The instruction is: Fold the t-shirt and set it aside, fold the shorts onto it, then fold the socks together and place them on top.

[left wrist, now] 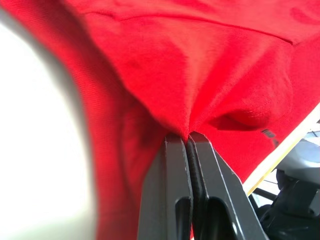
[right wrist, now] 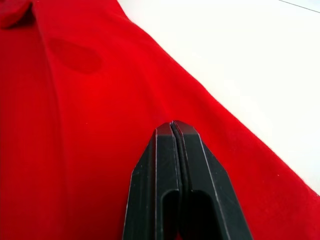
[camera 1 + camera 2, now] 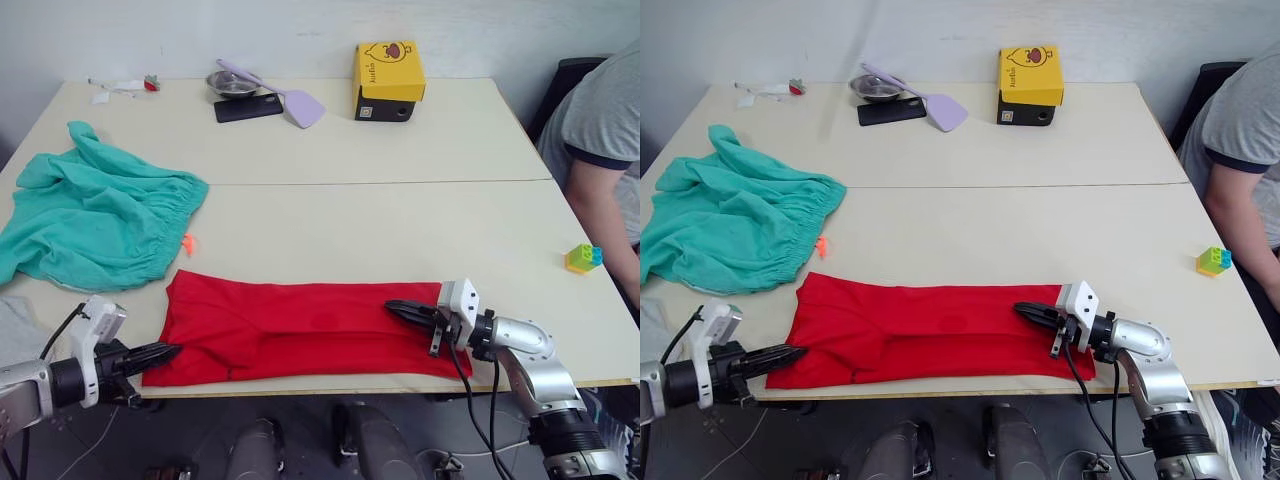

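Both hands pinching red t-shirt, folded into long band

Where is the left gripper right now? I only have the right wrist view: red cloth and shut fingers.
Observer: The left gripper is at the near left corner of the t-shirt, shut on a pinch of the red cloth.
Operator: How does the t-shirt lie overall?
Observer: As a long band along the near edge of the table, with fold lines running lengthwise. The right gripper sits over its right part.
Operator: Shorts?
Observer: The shorts lie unfolded and rumpled on the table's left side, behind the t-shirt, not on it.
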Controlling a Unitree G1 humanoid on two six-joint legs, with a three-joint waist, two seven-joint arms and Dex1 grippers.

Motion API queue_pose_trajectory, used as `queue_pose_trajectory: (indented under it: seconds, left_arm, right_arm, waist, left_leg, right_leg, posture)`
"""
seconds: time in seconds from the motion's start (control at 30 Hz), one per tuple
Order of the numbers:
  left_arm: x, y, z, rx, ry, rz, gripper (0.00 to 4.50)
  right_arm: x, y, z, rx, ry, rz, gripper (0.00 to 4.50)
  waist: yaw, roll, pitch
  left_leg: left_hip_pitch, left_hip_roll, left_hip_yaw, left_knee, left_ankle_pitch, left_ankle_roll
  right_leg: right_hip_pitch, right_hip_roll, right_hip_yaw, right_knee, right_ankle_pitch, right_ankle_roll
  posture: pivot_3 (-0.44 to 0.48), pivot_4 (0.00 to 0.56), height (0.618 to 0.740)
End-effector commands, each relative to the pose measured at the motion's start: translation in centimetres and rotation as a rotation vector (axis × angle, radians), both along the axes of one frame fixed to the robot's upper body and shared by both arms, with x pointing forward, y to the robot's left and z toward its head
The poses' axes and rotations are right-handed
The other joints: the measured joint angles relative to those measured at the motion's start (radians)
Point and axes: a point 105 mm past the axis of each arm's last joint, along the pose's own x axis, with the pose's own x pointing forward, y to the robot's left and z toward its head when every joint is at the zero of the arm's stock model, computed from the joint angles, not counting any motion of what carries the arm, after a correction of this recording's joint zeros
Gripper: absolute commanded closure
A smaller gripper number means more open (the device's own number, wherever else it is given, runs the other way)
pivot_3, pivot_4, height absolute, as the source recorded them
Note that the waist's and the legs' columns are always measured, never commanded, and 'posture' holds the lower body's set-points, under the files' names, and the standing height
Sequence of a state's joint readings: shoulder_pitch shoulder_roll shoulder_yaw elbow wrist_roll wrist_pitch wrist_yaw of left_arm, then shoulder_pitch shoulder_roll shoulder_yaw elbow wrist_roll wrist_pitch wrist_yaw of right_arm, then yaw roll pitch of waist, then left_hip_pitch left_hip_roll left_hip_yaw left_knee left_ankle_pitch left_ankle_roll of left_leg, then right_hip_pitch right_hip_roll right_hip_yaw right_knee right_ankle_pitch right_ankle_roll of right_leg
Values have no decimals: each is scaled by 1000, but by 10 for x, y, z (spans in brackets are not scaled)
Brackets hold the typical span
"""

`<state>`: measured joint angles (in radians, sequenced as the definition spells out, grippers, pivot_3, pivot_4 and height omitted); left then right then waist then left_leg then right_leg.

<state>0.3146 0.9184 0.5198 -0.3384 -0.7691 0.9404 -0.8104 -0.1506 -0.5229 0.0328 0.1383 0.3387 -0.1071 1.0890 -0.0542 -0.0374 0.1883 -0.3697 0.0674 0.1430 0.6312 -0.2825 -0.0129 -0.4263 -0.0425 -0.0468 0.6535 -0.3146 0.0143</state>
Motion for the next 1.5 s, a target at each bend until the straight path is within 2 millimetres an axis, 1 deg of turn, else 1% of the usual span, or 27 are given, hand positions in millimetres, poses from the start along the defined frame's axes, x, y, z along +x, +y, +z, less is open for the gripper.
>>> queue_pose_trajectory:
  seconds: [0.03,0.1,0.2,0.27,0.37,0.4,0.43,0.47,0.5,0.53,0.57,0.63,0.7,0.73,0.77,0.87,0.97,1.07,1.17,1.27,1.4,1.43,1.5]
  left_arm:
    - [3,5,7,29,-15,0,4478]
    - [1,3,6,21,-1,-9,4478]
    - [-3,0,5,35,16,-27,3945]
    - [-9,-1,9,13,32,-41,3399]
    - [-12,19,22,38,13,1,2373]
    - [-12,23,26,47,0,5,2062]
    - [-11,26,34,53,-38,-11,1781]
    - [-11,27,39,57,-63,-23,1781]
    - [-7,20,51,32,-126,-61,1781]
    - [-3,8,62,8,-212,-130,1781]
    - [-1,0,69,-9,-269,-177,1781]
    - [8,-21,76,14,-409,-293,1781]
    - [18,-44,73,13,-485,-344,1781]
    - [21,-51,72,8,-502,-353,1781]
    - [25,-62,67,-6,-514,-370,1781]
    - [40,-93,48,-10,-565,-394,1781]
    - [52,-112,29,-2,-586,-390,1781]
    - [54,-120,19,-1,-604,-408,2413]
    - [56,-125,15,-22,-612,-416,3423]
    - [59,-123,11,-14,-616,-385,4434]
    - [67,-110,-14,106,-556,-287,4472]
    - [68,-108,-18,125,-549,-278,4472]
    - [68,-101,-24,161,-538,-237,4472]
  right_arm:
    - [-1,4,4,13,-16,4,4500]
    - [-1,4,4,15,-15,4,4500]
    - [-2,4,4,16,-14,2,4500]
    - [-3,4,4,14,-12,2,4500]
    - [-4,1,7,15,-13,6,4500]
    - [-4,1,8,15,-14,7,4500]
    - [-4,-1,9,17,-15,10,4500]
    - [-5,-2,10,19,-16,11,4500]
    - [-5,-3,11,21,-19,12,4500]
    - [-5,-3,12,26,-22,15,4500]
    - [-5,-4,13,30,-25,16,4500]
    - [-5,-2,17,45,-38,27,4500]
    - [-6,3,25,67,-57,49,4500]
    - [-7,6,27,75,-64,56,4500]
    - [-7,12,31,91,-74,68,4500]
    - [-10,36,41,136,-94,106,4500]
    - [-12,57,37,125,-91,112,4500]
    - [-10,69,32,107,-93,103,4500]
    - [-6,73,28,100,-92,83,4500]
    - [-2,75,25,91,-99,62,4500]
    - [4,76,12,23,-94,39,4500]
    - [6,75,11,18,-106,26,4500]
    - [12,66,13,18,-118,-23,4500]
  waist:
    - [0,0,0]
    - [-1,0,0]
    - [-2,0,0]
    - [-2,0,0]
    - [-2,0,0]
    - [-2,0,0]
    - [-1,0,0]
    - [-1,0,0]
    - [-1,0,0]
    - [-1,1,0]
    - [1,1,1]
    - [5,1,0]
    - [7,2,1]
    - [8,2,1]
    - [7,2,1]
    - [1,2,0]
    - [-1,1,0]
    - [0,1,0]
    - [2,1,0]
    - [2,1,0]
    - [1,1,0]
    - [1,1,0]
    - [0,1,0]
  left_leg:
    - [0,0,0,0,0,0]
    - [0,0,0,0,0,0]
    - [0,0,0,0,0,0]
    - [0,0,0,0,0,0]
    - [0,0,0,0,0,0]
    - [0,0,0,0,0,0]
    - [0,0,0,0,0,-1]
    - [0,0,0,0,0,-1]
    - [0,0,0,0,0,-1]
    - [0,0,0,0,0,-1]
    - [0,0,0,0,0,-1]
    - [-1,-1,-1,0,0,-1]
    - [0,-2,0,0,0,-1]
    - [0,-2,0,0,0,0]
    - [0,-2,0,0,1,1]
    - [0,-1,0,0,1,0]
    - [0,-1,0,0,3,-2]
    - [0,0,0,0,4,-3]
    - [0,-1,0,1,4,-2]
    - [0,-1,0,1,4,-2]
    - [0,-1,0,1,4,-2]
    - [0,-1,0,1,4,-2]
    - [0,-1,0,0,4,-2]
  right_leg:
    - [0,0,0,0,0,0]
    - [0,0,0,0,0,0]
    - [0,0,0,0,0,0]
    - [0,0,0,0,0,0]
    - [0,0,0,0,0,0]
    - [-1,0,0,0,0,0]
    - [-1,0,0,0,0,-1]
    - [-1,0,0,0,0,-1]
    - [-1,0,0,0,0,-1]
    - [0,-1,0,0,0,-1]
    - [0,-1,0,0,0,-1]
    - [0,-1,-1,0,0,-1]
    - [1,-2,-1,0,0,0]
    - [1,-2,-1,0,0,1]
    - [1,-2,0,1,1,1]
    - [0,0,0,1,1,1]
    - [0,1,0,3,1,2]
    - [-1,2,0,4,1,2]
    - [0,1,0,4,1,2]
    - [0,1,0,4,1,2]
    - [0,1,0,4,1,2]
    - [0,1,0,4,1,2]
    - [-1,1,0,4,1,2]
  posture:
    - [0,150,740]
    - [0,150,740]
    - [0,150,740]
    - [0,150,740]
    - [0,150,740]
    - [0,150,740]
    - [0,150,740]
    - [0,150,740]
    - [0,150,740]
    - [0,150,740]
    - [0,150,740]
    - [0,150,740]
    - [0,150,740]
    - [0,150,740]
    - [0,150,740]
    - [0,150,740]
    - [0,150,740]
    - [0,150,740]
    - [0,150,740]
    - [0,150,740]
    - [0,150,740]
    - [0,150,740]
    - [0,150,740]
